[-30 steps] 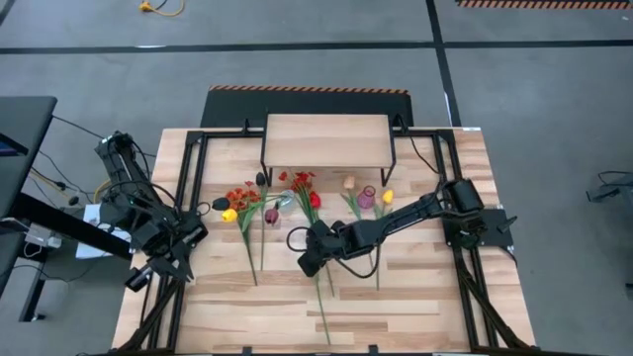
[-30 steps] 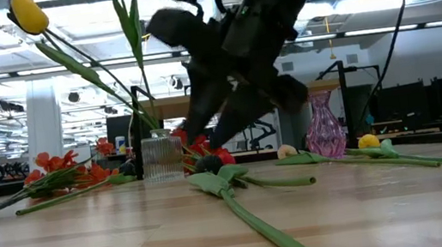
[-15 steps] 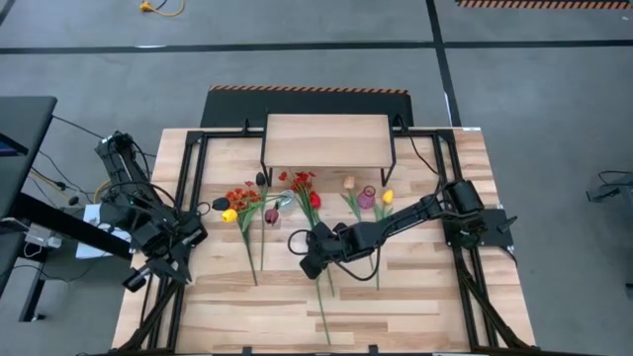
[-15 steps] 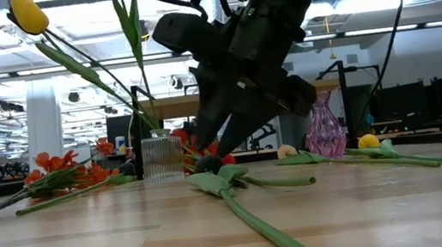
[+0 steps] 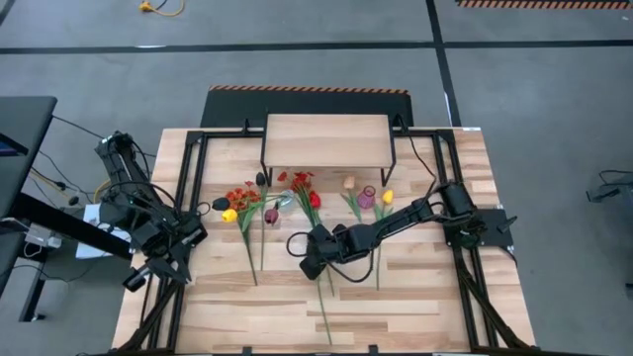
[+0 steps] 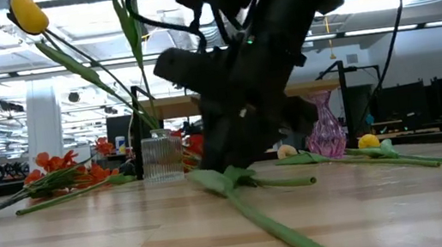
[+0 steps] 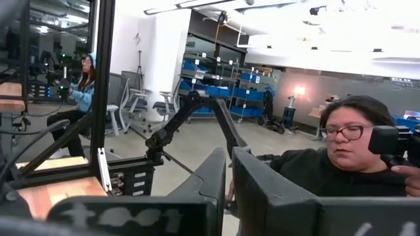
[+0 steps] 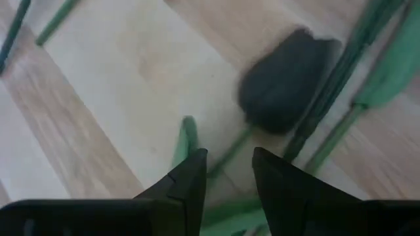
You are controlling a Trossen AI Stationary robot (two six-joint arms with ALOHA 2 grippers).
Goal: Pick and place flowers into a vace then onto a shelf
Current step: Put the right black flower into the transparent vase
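Right end effector (image 8: 226, 172) low over surface (image 5: 415, 297) centre, fingers apart, straddling green stem beside dark maroon tulip (image 8: 285, 82); nothing clamped. Left end effector (image 7: 228, 190) at left edge, fingers together. Flowers (image 5: 297, 198) lie scattered mid-surface, near side of shelf (image 5: 326, 140). Glass vase (image 6: 162, 157) holds yellow tulip (image 6: 30, 13).

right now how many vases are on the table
2. A clear glass vase stands near the table's middle, and a pink vase stands to its right. Both are in front of the shelf. The view from above shows no others.
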